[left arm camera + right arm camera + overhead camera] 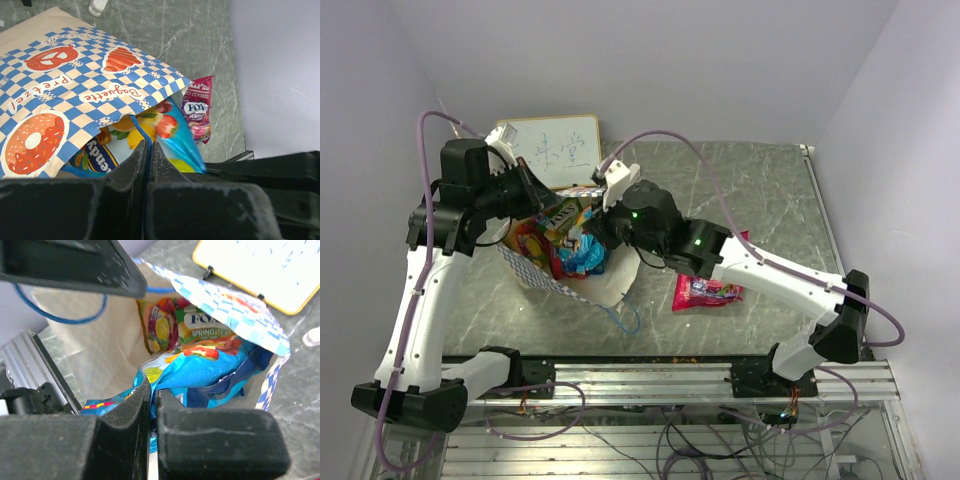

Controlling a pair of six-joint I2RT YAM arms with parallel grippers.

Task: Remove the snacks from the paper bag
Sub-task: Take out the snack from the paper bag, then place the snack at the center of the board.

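The paper bag [582, 282] stands open at the centre-left, its checked side filling the left wrist view [75, 100]. My left gripper [533, 192] [149, 145] is shut on the bag's thin blue cord handle [141, 136] and holds the mouth up. My right gripper [601, 236] [153, 388] reaches into the bag and is shut on the edge of a blue snack packet [210, 375] [582, 255]. A green-yellow packet [167, 330] and orange ones [532, 242] lie inside. A pink-red packet [705, 292] [197, 112] lies on the table right of the bag.
A white framed writing board [555, 145] [260, 265] leans at the back behind the bag. A small white oblong block [97, 7] lies near it. The metal frame rail [670, 375] runs along the near table edge. The marble table [760, 190] extends to the right.
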